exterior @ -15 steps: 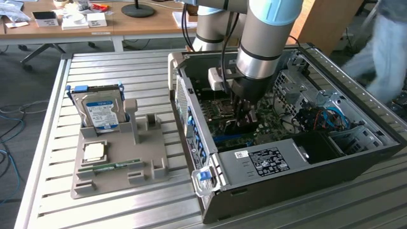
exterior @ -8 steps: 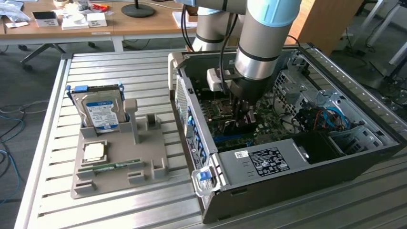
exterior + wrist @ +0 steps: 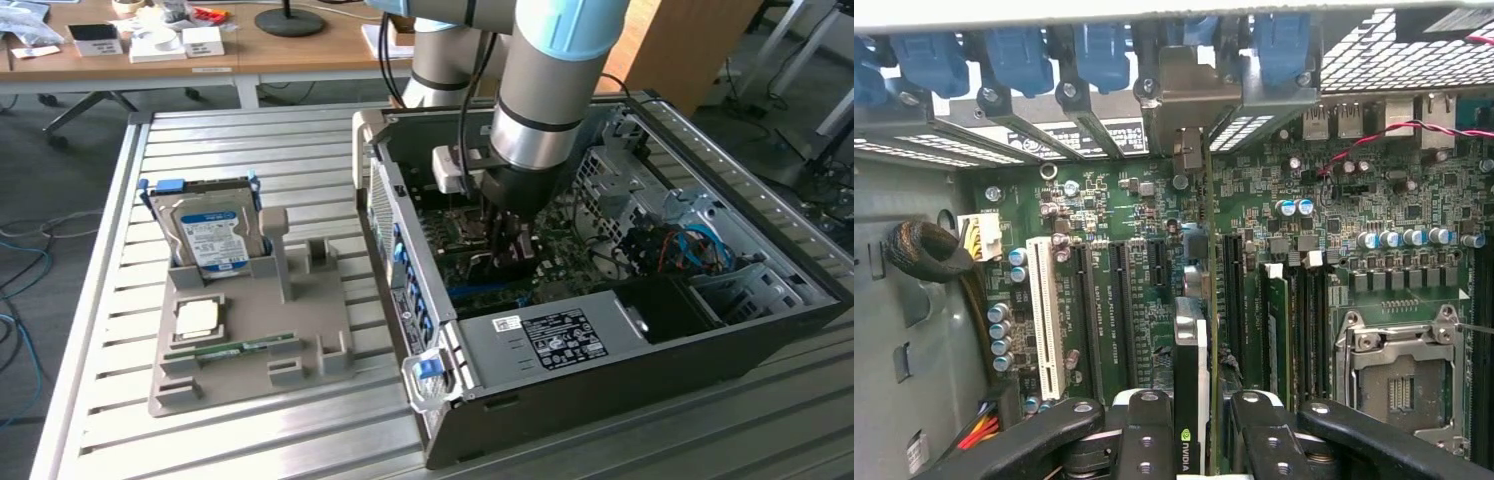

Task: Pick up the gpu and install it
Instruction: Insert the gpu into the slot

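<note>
The hand (image 3: pixel 1202 432) is closed on the gpu (image 3: pixel 1192 345), with one finger on each face of the card, and it holds the card on its edge inside the open computer case (image 3: pixel 607 395). In the exterior view the arm reaches down into the case, and the hand (image 3: pixel 513 250) is low over the motherboard (image 3: pixel 1104 210). In the wrist view the card runs from between the fingers toward the rear wall of the case, where its silver bracket (image 3: pixel 1189 100) stands at the row of blue latches (image 3: pixel 1019 55). The card is between the long black expansion slots (image 3: pixel 1119 300) and the memory slots (image 3: pixel 1294 330). I cannot tell if its lower edge already sits in a slot, because the card itself hides that line. I judge that the step in hand is the seating of the card. To do it well, the card should be upright and parallel to its slot, the bracket should meet its opening in the rear wall without catching, and the push should go straight down, equal at both ends. A tilted card could jam or scrape the parts beside it.
</note>
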`<state>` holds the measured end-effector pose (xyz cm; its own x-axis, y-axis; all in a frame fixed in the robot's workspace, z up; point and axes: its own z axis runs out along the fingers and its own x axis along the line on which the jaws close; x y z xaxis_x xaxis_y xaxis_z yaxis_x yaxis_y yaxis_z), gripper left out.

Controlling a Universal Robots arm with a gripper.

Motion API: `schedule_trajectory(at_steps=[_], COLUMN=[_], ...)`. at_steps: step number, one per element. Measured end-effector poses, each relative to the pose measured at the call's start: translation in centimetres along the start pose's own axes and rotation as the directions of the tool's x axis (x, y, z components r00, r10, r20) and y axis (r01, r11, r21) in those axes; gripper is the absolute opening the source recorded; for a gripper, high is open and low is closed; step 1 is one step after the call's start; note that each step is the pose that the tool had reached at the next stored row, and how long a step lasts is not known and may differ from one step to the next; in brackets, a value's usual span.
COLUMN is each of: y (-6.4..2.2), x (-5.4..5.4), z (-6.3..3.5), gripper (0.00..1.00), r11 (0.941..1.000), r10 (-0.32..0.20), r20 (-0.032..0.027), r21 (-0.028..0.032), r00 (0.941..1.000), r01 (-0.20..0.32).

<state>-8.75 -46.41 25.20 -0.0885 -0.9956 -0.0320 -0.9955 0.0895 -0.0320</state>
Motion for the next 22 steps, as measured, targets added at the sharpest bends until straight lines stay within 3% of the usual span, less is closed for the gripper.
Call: schedule_trajectory(at_steps=[22], y=[-0.03], x=[0.03], z=[0.61], gripper=[0.27], r11=[1.0000], r10=[0.000], r20=[-0.0004], r21=[-0.0002], r00=[1.0000], r01=[0.000])
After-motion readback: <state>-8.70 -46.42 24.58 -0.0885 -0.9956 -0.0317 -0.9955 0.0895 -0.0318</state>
